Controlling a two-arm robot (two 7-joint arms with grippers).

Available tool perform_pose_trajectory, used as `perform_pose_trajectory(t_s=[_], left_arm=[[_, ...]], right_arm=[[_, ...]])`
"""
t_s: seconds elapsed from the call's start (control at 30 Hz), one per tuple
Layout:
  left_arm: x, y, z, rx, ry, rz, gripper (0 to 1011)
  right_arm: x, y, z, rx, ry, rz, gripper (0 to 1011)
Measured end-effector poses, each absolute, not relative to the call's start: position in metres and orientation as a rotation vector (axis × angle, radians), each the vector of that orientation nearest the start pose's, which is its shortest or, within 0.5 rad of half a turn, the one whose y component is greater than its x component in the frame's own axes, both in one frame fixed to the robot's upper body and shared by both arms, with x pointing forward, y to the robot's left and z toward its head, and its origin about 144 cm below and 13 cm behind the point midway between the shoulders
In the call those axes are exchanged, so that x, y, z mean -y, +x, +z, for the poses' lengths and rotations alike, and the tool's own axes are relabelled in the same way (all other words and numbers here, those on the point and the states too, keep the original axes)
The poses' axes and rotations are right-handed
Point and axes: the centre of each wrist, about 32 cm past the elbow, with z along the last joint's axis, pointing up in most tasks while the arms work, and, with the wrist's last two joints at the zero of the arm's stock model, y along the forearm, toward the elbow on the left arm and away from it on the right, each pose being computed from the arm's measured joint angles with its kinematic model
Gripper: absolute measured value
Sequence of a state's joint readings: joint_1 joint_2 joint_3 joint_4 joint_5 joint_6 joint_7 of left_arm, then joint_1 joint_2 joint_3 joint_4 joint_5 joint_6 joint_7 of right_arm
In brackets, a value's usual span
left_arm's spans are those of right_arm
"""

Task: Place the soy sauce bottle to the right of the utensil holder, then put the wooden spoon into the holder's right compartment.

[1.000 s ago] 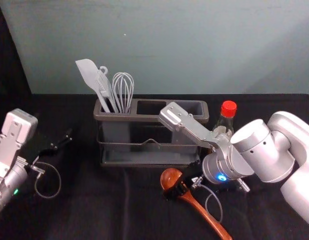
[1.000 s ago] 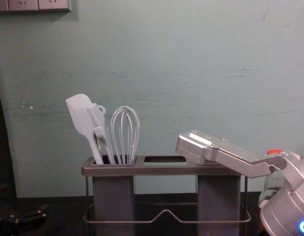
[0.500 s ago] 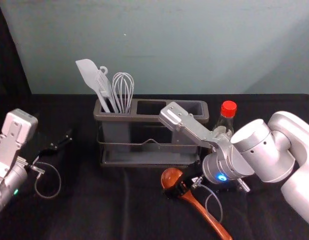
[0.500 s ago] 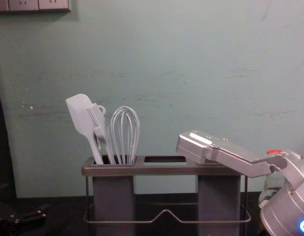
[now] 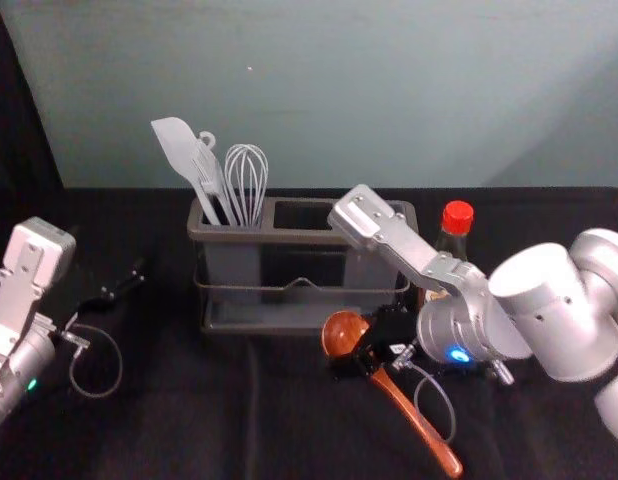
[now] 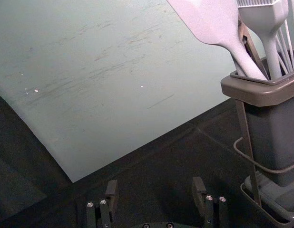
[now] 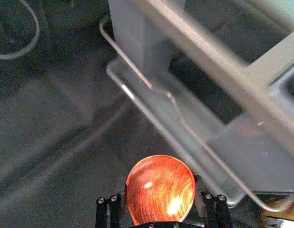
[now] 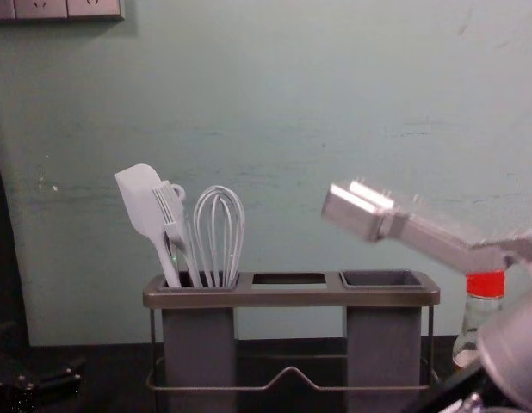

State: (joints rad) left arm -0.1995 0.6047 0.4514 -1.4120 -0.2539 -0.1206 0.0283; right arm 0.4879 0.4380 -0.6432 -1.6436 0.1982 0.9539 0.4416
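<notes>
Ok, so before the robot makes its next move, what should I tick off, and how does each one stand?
1. Soy sauce bottle standing to the right of the utensil holder: ok.
2. Wooden spoon held in the right gripper: ok, jaws closed around it near the bowl.
3. Right compartment free for the spoon: ok, nothing sticks out of it.
4. Spoon above that compartment: not ok, it is in front of the holder.
5. Left gripper away from the holder: ok, off to the left.
6. Grip firm enough: cannot tell.

Glare dots the wooden spoon (image 7: 159, 190), shadow the wall (image 5: 579, 120).
</notes>
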Motion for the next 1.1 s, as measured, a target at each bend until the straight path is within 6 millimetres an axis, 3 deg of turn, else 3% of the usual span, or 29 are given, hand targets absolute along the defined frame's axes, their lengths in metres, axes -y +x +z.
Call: perform_pose_trajectory(t_s=[0.67,1.1], left_arm=[[-0.310,0.489,1.140,0.285,0.304,1.248,1011],[-0.310,0.489,1.140,0.285,0.304,1.248,1011]], right_arm=[[0.196,0.458,1.302,0.125,-0.441,-0.784,837],[0.206,0.438,1.318,0.266,-0.281,-0.797,836]])
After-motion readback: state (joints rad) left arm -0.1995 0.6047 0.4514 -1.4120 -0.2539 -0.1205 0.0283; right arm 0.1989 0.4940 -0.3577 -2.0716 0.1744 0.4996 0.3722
